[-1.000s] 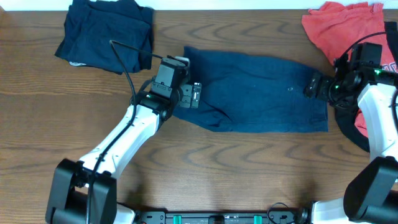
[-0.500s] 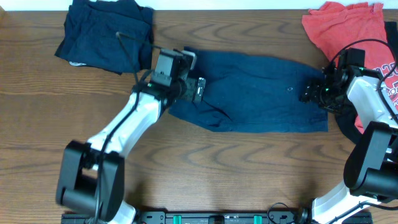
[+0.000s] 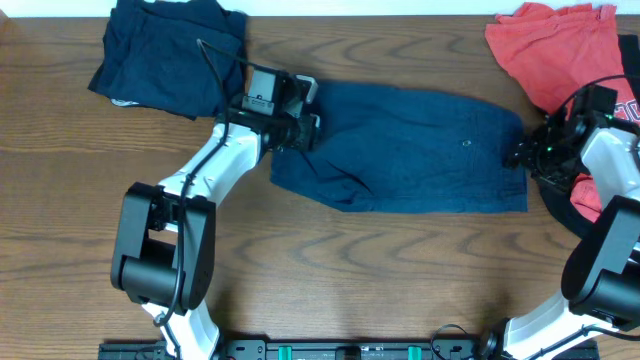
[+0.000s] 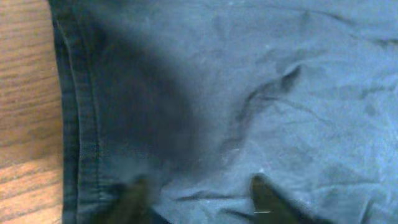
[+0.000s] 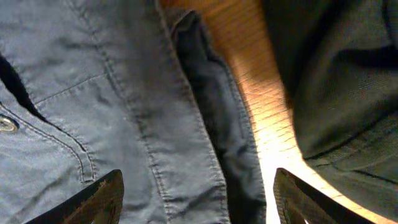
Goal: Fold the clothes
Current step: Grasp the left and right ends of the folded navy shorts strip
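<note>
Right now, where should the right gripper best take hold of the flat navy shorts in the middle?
The shorts lie flat, so pinch the thick stitched band at their right end, coming from the right over the table; the right gripper straddles it.

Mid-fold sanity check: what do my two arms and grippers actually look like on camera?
The left arm and right arm have rounded white links and black joints. A thin black cable loops above the left wrist. The left gripper and right gripper are black; a green light glows by the right one.
</note>
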Controlling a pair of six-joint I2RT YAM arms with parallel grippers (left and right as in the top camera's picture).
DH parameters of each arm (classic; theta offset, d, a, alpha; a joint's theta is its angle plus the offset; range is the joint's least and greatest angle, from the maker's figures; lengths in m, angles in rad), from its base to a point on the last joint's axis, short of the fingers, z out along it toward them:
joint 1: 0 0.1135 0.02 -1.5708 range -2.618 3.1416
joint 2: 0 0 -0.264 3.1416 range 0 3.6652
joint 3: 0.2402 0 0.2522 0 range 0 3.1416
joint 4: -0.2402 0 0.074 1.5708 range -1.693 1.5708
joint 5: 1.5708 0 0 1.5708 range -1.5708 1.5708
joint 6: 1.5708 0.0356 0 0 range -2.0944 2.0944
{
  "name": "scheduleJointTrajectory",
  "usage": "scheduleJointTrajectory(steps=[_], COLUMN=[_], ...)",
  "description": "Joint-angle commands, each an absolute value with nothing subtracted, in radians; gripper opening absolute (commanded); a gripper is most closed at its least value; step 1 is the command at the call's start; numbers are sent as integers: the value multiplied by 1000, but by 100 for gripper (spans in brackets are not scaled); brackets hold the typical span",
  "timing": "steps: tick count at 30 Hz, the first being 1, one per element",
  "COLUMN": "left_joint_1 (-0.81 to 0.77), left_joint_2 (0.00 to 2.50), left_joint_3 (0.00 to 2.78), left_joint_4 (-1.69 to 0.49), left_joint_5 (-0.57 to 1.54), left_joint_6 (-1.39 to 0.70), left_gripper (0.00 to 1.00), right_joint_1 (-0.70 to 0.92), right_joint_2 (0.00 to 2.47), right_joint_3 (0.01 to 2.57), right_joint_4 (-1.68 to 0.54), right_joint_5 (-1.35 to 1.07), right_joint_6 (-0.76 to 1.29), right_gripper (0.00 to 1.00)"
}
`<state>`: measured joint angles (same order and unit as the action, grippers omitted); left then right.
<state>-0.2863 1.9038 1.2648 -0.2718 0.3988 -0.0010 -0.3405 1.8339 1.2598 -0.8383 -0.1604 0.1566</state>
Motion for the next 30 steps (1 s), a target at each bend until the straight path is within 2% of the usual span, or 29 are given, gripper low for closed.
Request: scheduleJointTrajectory(steps=[1, 2, 3, 5, 13, 16, 20, 30], left_joint_1=[-263, -260, -258, -256, -256, -252, -245, -247], left_joint_2=[1943, 1954, 1963, 1980, 2024, 2024, 2033, 2072], left_joint_3=[1287, 1287, 1287, 1287, 1286, 1286, 1280, 1280], left_joint_4=[-272, -271, -270, -266, -241, -253, -279, -321], left_joint_5=[466, 466, 466, 472, 558, 557, 558, 558], left_joint_6=[7, 7, 7, 8, 57, 85, 93, 92], left_gripper=[22, 19, 11, 6, 6, 6, 6, 6], right_joint_1=[-351, -351, -350, -350, -350, -350, -350, -350], right_joint_2=[1835, 1835, 1835, 1835, 1835, 1835, 1835, 1835], right_joint_3=[1256, 1256, 1256, 1256, 1254, 1244, 1206, 1122], right_joint_4=[-833, -833, -833, -833, -833, -821, -772, -617], right_joint_5=[-176, -176, -177, -176, -177, -194, -212, -239], right_joint_6=[163, 162, 163, 162, 163, 162, 155, 140], right_gripper=[73, 73, 72, 71, 71, 75, 79, 79])
